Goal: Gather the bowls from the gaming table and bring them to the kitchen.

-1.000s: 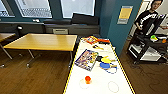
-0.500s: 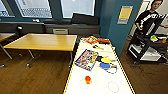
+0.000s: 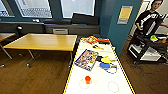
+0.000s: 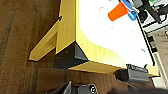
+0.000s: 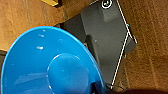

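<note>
We see an orange cup on the table (image 3: 100, 80); a blue bowl (image 5: 50, 67) sits close against the right tool, whose grip we cannot tell.

**White worktop with a yellow edge**

The long gaming table (image 3: 100, 80) runs away from the camera, its worktop white with a thin yellow rim. On the near end lie two marked circles, one (image 3: 84, 83) with an orange cup (image 3: 87, 79) beside it. Farther along lie a colourful box (image 3: 86, 59), yellow and blue paddles (image 3: 106, 63) and another box (image 3: 91, 39).
</note>
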You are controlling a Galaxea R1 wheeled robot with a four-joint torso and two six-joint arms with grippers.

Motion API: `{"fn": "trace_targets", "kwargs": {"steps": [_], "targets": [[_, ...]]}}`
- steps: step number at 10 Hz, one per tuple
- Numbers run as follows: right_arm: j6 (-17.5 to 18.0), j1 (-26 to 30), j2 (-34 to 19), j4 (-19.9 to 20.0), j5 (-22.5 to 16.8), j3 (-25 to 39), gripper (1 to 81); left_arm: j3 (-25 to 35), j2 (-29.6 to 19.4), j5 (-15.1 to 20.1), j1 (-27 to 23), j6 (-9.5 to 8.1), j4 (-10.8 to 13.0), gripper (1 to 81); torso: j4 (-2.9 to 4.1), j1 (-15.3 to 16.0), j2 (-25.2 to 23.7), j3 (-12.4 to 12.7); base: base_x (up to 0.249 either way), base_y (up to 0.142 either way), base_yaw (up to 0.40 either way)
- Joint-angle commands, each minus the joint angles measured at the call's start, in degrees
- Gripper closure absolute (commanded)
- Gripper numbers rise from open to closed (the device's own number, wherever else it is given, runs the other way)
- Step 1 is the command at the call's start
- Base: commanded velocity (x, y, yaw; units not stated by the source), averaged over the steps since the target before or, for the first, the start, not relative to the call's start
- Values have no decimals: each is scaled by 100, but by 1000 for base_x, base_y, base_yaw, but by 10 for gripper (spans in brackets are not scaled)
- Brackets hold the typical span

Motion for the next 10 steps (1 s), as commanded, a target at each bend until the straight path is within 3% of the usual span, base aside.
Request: {"fn": "trace_targets", "kwargs": {"steps": [1, 3, 5, 7, 10], "targets": [[4, 86, -215, -115, -335, 93, 811, 18, -304, 1469, -1519, -792, -99, 10, 0, 0, 0, 0, 0, 0, 0], [4, 104, -215, -106, -344, 76, 811, -149, -59, 2455, -2383, -1135, -99, 10, 0, 0, 0, 0, 0, 0, 0], [5, 112, -215, -106, -343, 67, 811, -395, 275, 3045, -3006, -1531, -29, 10, 0, 0, 0, 0, 0, 0, 0], [13, 165, -206, -97, -344, 67, 811, -772, 688, 3241, -3368, -1559, -20, 10, 0, 0, 0, 0, 0, 0, 0], [13, 244, -206, -71, -352, 67, 811, -1169, 1103, 3188, -3718, -1559, -28, 10, 0, 0, 0, 0, 0, 0, 0]]}}
